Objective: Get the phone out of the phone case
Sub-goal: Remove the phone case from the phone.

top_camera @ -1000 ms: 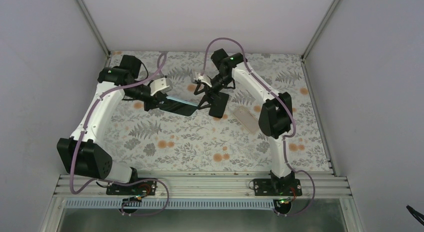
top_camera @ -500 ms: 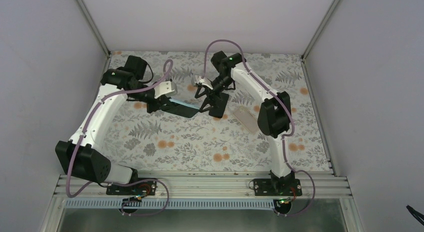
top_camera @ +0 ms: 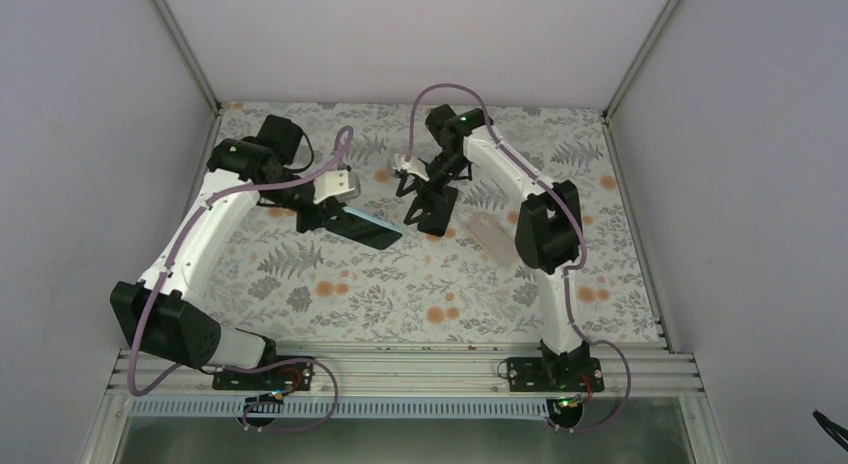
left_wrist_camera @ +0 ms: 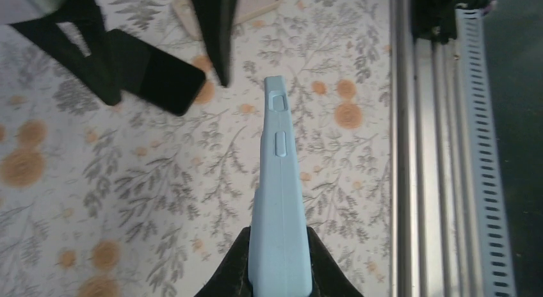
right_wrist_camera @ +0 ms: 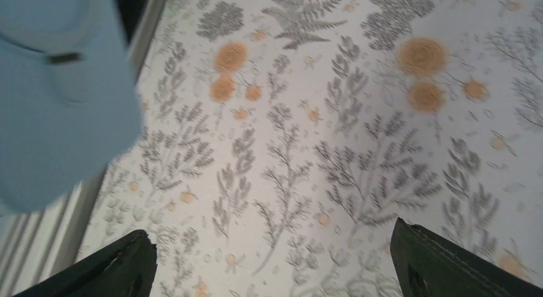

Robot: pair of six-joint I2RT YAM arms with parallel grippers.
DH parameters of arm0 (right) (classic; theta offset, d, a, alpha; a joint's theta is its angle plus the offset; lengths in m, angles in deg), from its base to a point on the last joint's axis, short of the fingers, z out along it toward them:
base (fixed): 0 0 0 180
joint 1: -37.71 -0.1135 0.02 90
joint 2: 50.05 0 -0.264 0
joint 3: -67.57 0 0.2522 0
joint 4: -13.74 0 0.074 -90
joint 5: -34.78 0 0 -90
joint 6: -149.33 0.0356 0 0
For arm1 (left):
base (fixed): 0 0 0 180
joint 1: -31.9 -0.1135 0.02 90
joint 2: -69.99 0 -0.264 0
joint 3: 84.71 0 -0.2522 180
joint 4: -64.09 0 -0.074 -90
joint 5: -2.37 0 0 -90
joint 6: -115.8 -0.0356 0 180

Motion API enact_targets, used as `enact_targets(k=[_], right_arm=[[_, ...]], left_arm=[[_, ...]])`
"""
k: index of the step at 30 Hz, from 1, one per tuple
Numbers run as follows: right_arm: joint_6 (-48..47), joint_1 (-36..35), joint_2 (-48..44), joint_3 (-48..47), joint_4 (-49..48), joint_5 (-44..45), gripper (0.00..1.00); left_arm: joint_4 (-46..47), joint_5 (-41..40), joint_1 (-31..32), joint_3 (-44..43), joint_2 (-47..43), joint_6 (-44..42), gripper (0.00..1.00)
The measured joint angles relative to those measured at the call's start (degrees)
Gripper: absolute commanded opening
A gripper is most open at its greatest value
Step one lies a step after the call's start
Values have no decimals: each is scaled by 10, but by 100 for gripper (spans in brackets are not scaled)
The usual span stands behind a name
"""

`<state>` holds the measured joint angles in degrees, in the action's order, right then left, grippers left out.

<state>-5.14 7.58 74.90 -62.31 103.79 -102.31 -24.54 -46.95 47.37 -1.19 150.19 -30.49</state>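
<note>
Tightly, the left pincer (left_wrist_camera: 279,249) pinches one end of the blue case (left_wrist_camera: 280,182) and holds it up off the tabletop (left_wrist_camera: 192,201), thin side up. Two little buttons (left_wrist_camera: 280,143) show on that side. The right pincer (top_camera: 420,191) is spread wide with nothing in it. It hangs well above and to one side of the black phone (top_camera: 437,217), which lies flat on the tabletop, out of the case. A tan flat thing (top_camera: 490,237) lies near the phone.
</note>
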Motion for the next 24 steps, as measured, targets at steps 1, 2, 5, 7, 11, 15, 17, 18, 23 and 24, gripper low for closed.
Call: enact_targets(k=[1, 2, 5, 7, 11, 15, 17, 18, 23, 24], right_arm=[[0, 5, 1, 0, -6, 6, 92], [0, 9, 2, 0, -9, 11, 91], [4, 23, 3, -2, -17, 16, 92], [5, 27, 4, -2, -20, 16, 93], [-1, 33, -16, 38, -34, 14, 94], [-16, 24, -79, 137, -29, 12, 93], [-19, 14, -110, 165, -27, 8, 92], [-19, 8, -124, 174, -28, 4, 92], [-4, -19, -166, 186, -48, -18, 91], [-2, -21, -168, 185, -50, -20, 91]], left_arm=[[-8, 5, 4, 0, 0, 0, 2], [-12, 8, 6, 0, -1, 0, 2], [-24, 18, 12, -3, -1, 0, 2], [-26, 20, 13, -5, -1, 0, 2], [-29, 20, 13, -7, -1, 0, 2], [-31, 20, 13, -7, 0, 0, 2], [-32, 20, 13, -8, 2, 0, 2], [-33, 20, 13, -8, 5, 0, 2], [-33, 23, 13, -10, 13, 0, 2], [-33, 24, 13, -10, 13, 0, 2]])
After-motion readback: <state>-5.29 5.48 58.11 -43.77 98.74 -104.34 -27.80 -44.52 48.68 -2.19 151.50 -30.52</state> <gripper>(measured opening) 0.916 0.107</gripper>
